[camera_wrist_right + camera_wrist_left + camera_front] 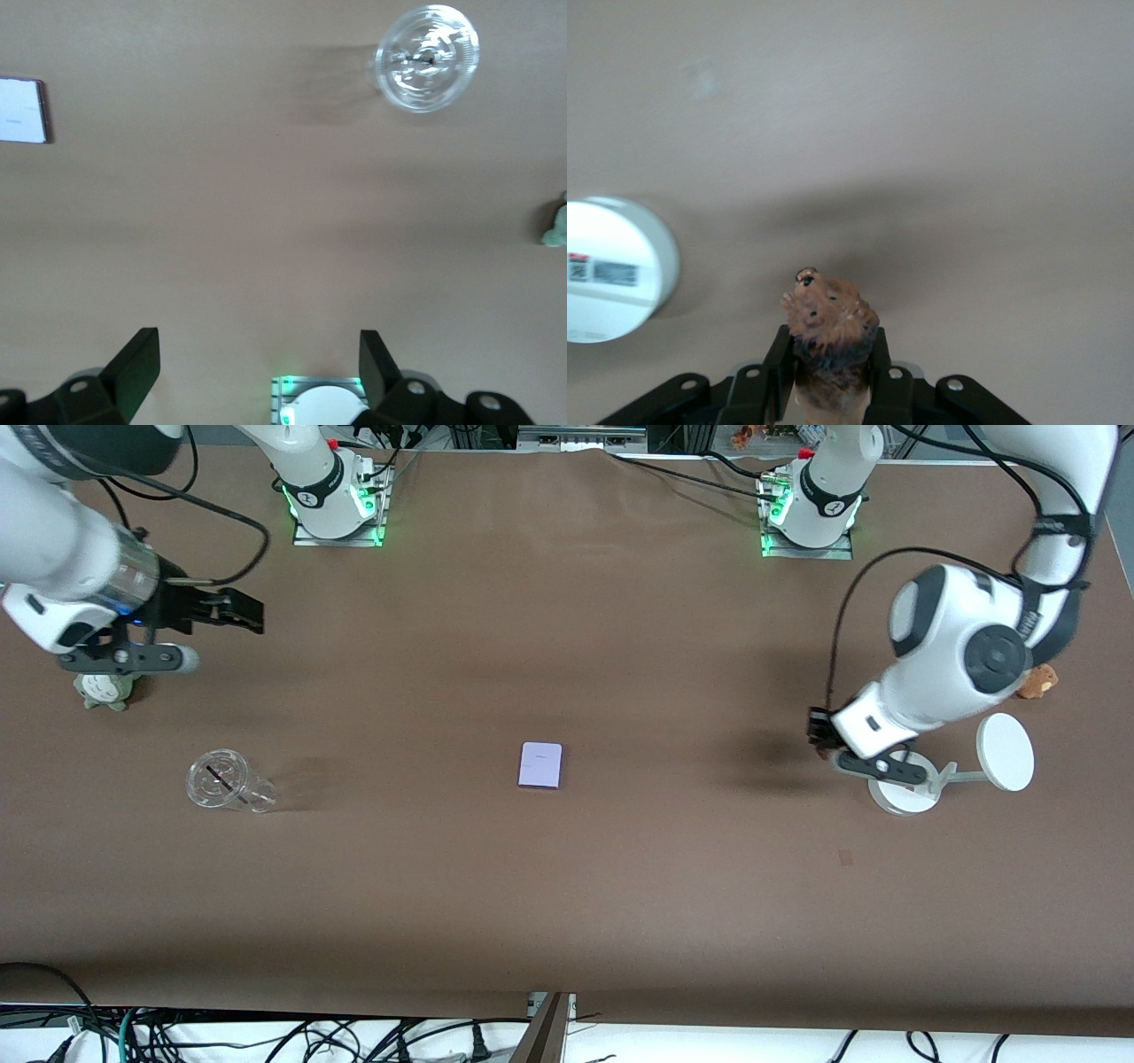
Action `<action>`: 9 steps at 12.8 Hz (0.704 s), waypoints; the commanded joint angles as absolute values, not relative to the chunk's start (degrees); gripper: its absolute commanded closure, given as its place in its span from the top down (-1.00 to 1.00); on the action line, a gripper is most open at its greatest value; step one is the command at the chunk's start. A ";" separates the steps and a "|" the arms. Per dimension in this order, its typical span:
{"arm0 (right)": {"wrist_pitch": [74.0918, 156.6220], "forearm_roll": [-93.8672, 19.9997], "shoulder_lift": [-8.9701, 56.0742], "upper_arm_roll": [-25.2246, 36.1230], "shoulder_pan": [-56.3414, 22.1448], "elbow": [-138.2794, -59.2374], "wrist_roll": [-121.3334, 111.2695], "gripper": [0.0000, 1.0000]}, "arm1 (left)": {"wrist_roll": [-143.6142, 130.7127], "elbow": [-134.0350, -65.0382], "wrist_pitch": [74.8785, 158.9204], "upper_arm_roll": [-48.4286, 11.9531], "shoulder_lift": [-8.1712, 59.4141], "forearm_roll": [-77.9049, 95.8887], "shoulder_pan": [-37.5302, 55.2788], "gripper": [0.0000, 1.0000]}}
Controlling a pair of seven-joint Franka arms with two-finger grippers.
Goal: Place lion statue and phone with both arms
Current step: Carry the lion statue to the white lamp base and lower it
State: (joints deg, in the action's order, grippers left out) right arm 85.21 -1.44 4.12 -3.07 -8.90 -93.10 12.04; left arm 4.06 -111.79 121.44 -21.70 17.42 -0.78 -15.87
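We see the left gripper clamped on the lion statue, its black fingers pressed against either flank of the orange-brown figurine, whose maned head pokes out past the fingertips. In the front view that left gripper hangs low over the tabletop at the left arm's end, just beside the white round-based stand, whose disc sits on a short arm. The stand's white base also shows in the left wrist view, at roughly nine o'clock from the held lion.

The phone, a pale lavender rectangle, lies flat near the middle of the tabletop, untouched and well apart from both arms. It appears at the edge of the right wrist view as well.

The right gripper waits in the air over the right arm's end of the tabletop, its fingers spread wide apart with nothing between them. A grey-green plush toy sits partly hidden under that arm, and a clear plastic cup stands upright nearer to the front camera. A small brown plush peeks out at about three o'clock from the left arm's wrist.
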 commanded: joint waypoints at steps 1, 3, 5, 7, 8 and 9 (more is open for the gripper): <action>90.15 -1.49 7.63 -2.99 -14.30 -92.64 18.96 0.99 | 7.73 -111.53 126.18 -22.59 21.87 -1.14 -18.37 -0.55; 94.90 -1.49 11.32 -2.99 -18.53 -92.37 24.94 0.99 | 9.48 -111.62 131.63 -22.24 25.91 -1.84 -19.59 -0.54; 99.82 -1.49 15.62 -2.99 -21.61 -91.85 28.64 0.99 | 12.64 -111.62 135.78 -22.32 28.82 -1.85 -21.35 -0.53; 103.34 -1.49 21.41 -2.99 -24.68 -88.96 31.80 0.99 | 13.88 -111.88 136.05 -22.32 29.62 -1.85 -22.06 -0.53; 104.75 -1.41 24.84 -2.99 -26.09 -86.51 33.90 0.99 | 13.89 -111.88 136.14 -22.41 30.23 -1.85 -21.89 -0.53; 106.07 -1.41 28.27 -2.99 -27.41 -83.96 35.93 0.99 | 13.80 -111.88 137.27 -22.41 30.84 -1.85 -21.88 -0.51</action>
State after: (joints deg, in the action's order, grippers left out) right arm 105.37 -1.47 21.59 -3.42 -25.02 -90.77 32.33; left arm 12.82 -112.17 136.00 -21.66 30.04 -0.81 -21.28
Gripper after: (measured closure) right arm 0.004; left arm 0.634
